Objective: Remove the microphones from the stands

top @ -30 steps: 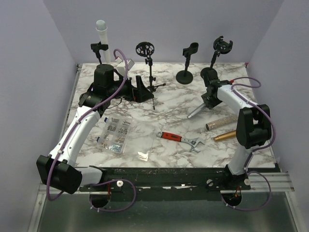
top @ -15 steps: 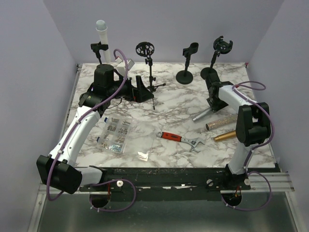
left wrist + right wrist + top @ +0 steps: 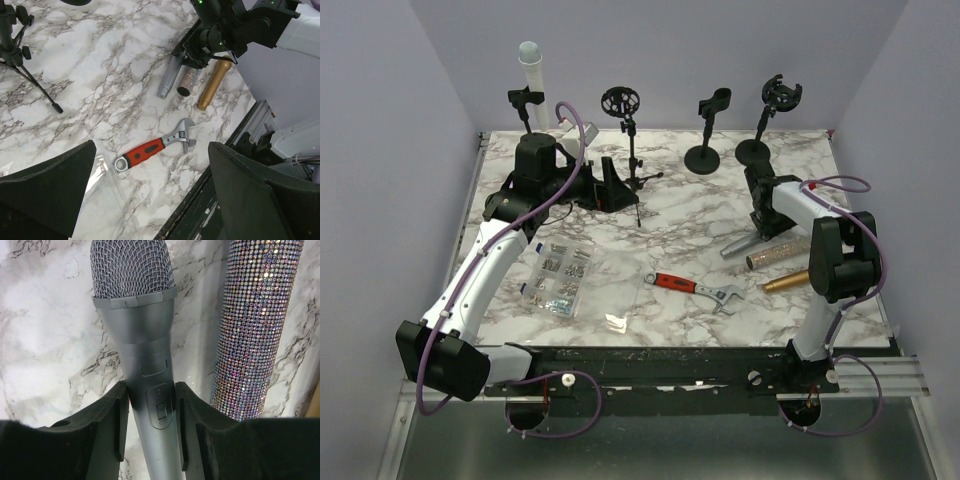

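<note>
The silver microphone [image 3: 145,340] is off its stand and held in your right gripper [image 3: 150,410], whose two black pads are clamped on either side of the handle, right at the switch. The mesh head points away from the wrist. From the overhead camera the microphone lies at a low slant on the right side of the marble table [image 3: 670,225], its handle end toward the table's middle. You cannot tell whether it rests on the surface or hangs just above it.

Just beside it, on its right in the wrist view, lies a glitter-covered microphone [image 3: 255,325], nearly parallel. A gold microphone [image 3: 787,281] lies just beyond that one, nearer the front edge.

Four black stands line the back edge, well apart from the held microphone. The right-hand stand [image 3: 770,112] is the nearest, then a round-based stand [image 3: 708,135], a tripod stand [image 3: 627,125] and a left stand [image 3: 525,105] beside a white tube [image 3: 532,68].

A red-handled wrench [image 3: 695,288] lies near the front centre, and a clear tray of small parts [image 3: 560,275] sits front left.

Your left gripper [image 3: 151,150] is raised at the back left, its jaws spread wide and looking down across the table.
</note>
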`<state>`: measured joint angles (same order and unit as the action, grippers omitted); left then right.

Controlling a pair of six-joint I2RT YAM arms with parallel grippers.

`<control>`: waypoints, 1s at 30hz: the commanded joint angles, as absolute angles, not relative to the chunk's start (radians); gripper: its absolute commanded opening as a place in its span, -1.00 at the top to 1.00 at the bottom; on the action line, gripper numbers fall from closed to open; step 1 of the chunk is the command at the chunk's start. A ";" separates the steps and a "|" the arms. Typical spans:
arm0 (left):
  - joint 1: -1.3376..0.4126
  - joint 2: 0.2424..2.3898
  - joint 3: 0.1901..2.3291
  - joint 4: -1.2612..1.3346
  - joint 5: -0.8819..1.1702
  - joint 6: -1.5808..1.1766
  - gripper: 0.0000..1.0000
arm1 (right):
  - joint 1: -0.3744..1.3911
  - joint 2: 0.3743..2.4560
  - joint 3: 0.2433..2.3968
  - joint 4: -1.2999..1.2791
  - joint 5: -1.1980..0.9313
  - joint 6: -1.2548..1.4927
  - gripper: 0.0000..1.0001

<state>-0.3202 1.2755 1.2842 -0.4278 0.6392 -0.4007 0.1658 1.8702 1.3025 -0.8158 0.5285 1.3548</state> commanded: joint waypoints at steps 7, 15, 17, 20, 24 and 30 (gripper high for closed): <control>-0.321 1.282 1.278 -0.407 0.625 -0.400 -0.97 | 0.153 1.879 1.267 -0.792 0.576 1.370 0.85; -0.322 1.285 1.278 -0.408 0.624 -0.399 -0.97 | 0.152 1.876 1.267 -0.779 0.555 1.347 0.75; -0.321 1.285 1.278 -0.407 0.625 -0.399 -0.97 | 0.152 1.876 1.267 -0.774 0.552 1.337 0.72; -0.321 1.287 1.277 -0.407 0.626 -0.400 -0.97 | 0.152 1.876 1.268 -0.772 0.550 1.323 0.70; -0.321 1.288 1.278 -0.406 0.627 -0.401 -0.97 | 0.152 1.879 1.275 -0.779 0.547 1.313 0.37; -0.321 1.290 1.276 -0.404 0.630 -0.403 -0.97 | 0.151 1.866 1.275 -0.788 0.549 1.307 0.33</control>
